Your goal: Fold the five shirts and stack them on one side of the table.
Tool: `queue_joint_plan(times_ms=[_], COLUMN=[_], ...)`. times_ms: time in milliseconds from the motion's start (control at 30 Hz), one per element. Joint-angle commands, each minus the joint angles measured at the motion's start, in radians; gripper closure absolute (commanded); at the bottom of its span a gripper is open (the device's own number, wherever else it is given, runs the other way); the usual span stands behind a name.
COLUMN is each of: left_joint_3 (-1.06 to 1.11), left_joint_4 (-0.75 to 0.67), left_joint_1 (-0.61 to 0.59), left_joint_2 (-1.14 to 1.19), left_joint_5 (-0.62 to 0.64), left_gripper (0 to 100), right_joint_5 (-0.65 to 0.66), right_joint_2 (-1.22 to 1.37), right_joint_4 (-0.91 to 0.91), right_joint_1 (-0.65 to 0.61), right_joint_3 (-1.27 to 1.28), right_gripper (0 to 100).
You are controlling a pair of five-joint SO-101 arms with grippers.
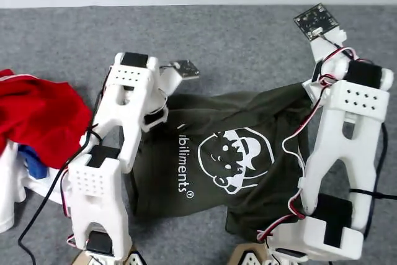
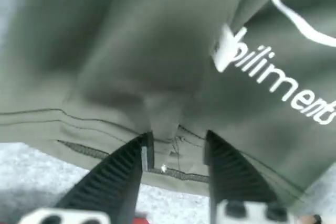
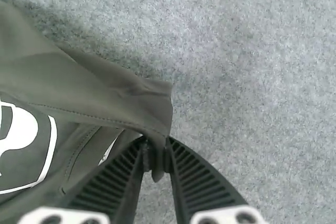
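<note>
On the grey desk [image 1: 248,41] my right claw [image 3: 156,156] clamps the olive shirt [image 1: 279,122] at 2 o'clock, my left claw [image 2: 177,139] gaping astride its hem.

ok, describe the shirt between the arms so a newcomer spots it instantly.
On the grey table, look between the white left arm and right arm. The dark olive shirt lies spread there, white cartoon face and lettering on its front; the clothes pile beside it is red, white and blue.
</note>
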Motion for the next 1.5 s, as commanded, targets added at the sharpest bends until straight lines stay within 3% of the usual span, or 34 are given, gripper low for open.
queue_joint_plan(times_ms=[0,400,700,1033,1300,1467], left_joint_3=[0.004,0.002,0.004,-0.292,-0.343,-0.318], left_joint_4=[-0.051,-0.195,-0.212,0.037,0.037,0.037], left_joint_1=[-0.02,-0.054,-0.046,-0.046,-0.054,-0.064], left_joint_2=[-0.012,0.094,0.094,-0.109,-0.384,-0.423], left_joint_5=[-0.012,-0.006,-0.011,-0.005,0.009,0.009], left_gripper=[81,81,99,99,99,99], right_joint_5=[-0.011,-0.011,-0.011,-0.011,-0.011,-0.011], right_joint_2=[-0.053,-0.053,-0.054,-0.056,-0.056,-0.054], right_joint_4=[0.005,0.005,0.005,0.096,0.203,0.242], right_joint_1=[0.018,0.019,0.019,0.018,0.018,0.019], right_joint_3=[-0.008,-0.008,-0.012,-0.192,-0.417,-0.52], right_gripper=[98.8,98.8,98.8,98.8,98.8,98.8])
